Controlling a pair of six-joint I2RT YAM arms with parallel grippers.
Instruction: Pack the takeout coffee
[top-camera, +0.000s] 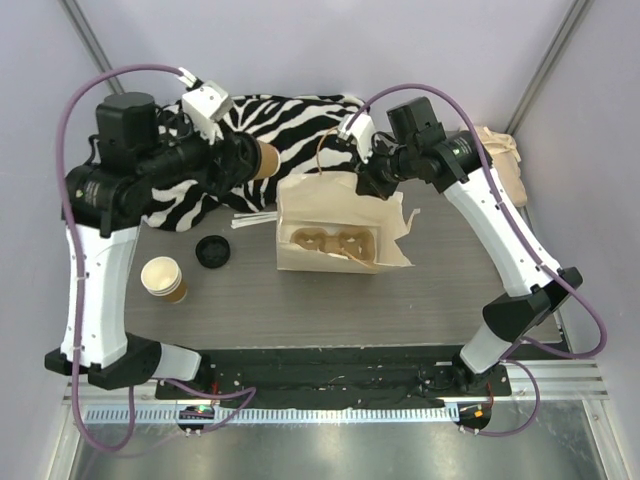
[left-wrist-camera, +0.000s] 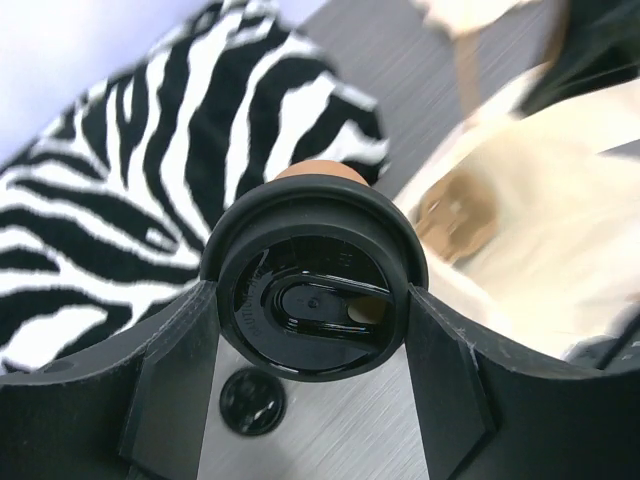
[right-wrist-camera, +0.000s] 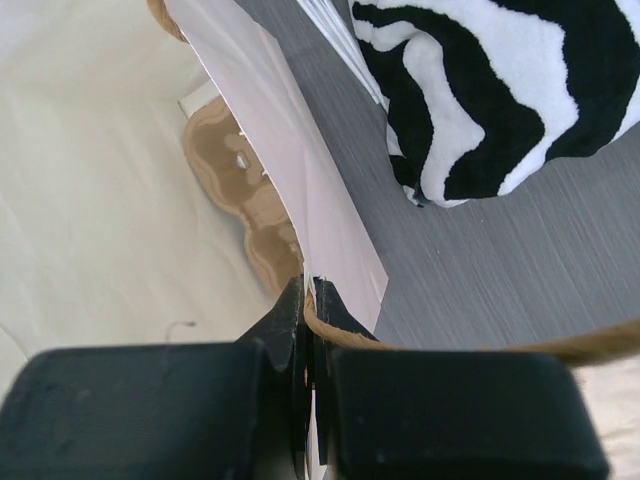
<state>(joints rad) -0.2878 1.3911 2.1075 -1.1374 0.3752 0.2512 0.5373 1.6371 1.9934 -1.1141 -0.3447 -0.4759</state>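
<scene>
Left pincer (left-wrist-camera: 312, 300) grips the brown, black-lidded takeout coffee (top-camera: 264, 160) sideways; right pincer (right-wrist-camera: 308, 300) pinches the paper bag (top-camera: 330, 200).

Left gripper (top-camera: 250, 160) raised, fingers (left-wrist-camera: 170, 390) clamped wide — right gripper (top-camera: 363, 183) angled down, pinched tight (no gap showing).

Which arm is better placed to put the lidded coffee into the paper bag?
Left. The left gripper holds the takeout coffee close to the paper bag; the right gripper is shut on the bag's rim, holding it open, cup carrier inside.
</scene>
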